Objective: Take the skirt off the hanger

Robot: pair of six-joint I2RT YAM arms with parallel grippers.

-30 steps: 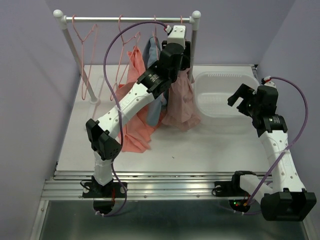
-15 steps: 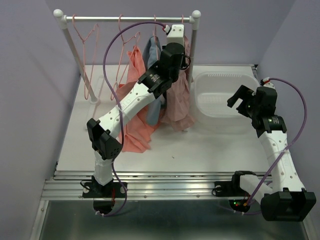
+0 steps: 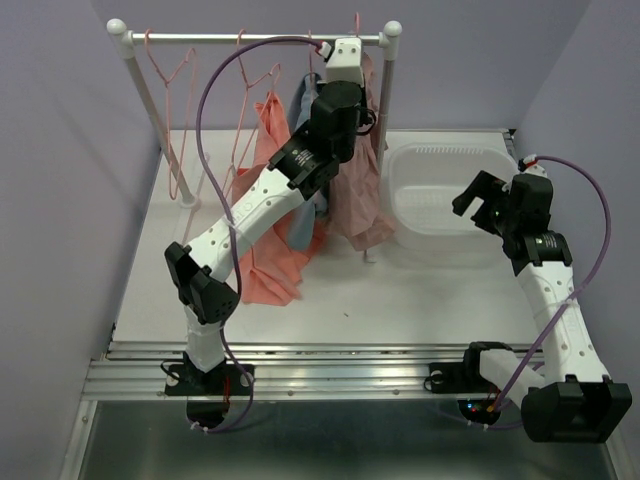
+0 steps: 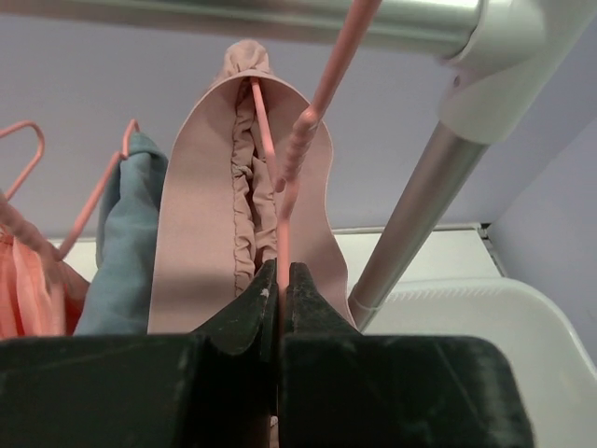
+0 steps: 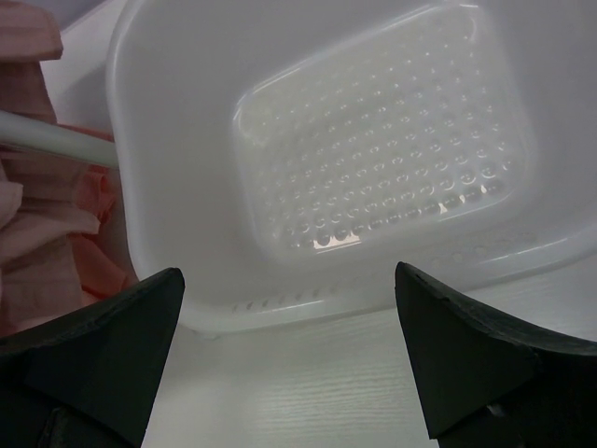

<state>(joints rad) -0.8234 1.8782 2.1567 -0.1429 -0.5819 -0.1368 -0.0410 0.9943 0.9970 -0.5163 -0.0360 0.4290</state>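
Note:
The dusty-pink skirt [image 3: 358, 205] hangs from a thin pink hanger [image 4: 280, 177] at the right end of the rail [image 3: 250, 38]. In the left wrist view its gathered waistband [image 4: 196, 233] drapes over the hanger wire, right behind my fingertips. My left gripper [image 4: 278, 271] is shut on the hanger's wire just under the hook; in the top view it [image 3: 345, 60] is up at the rail. The hook pokes above the rail. My right gripper [image 5: 289, 308] stands wide open and holds nothing, hovering at the near rim of the white basket [image 5: 131, 187].
The white basket [image 3: 400, 160] sits right of the rack post [image 4: 420, 215]. A blue garment [image 3: 305, 225] and a coral garment [image 3: 268, 250] hang left of the skirt. A bare pink hanger hangs at the rail's left end.
My left gripper has shut on the hanger wire and risen toward the rail, lifting the hanger and skirt so the hook stands above the rail. The right arm has barely moved.

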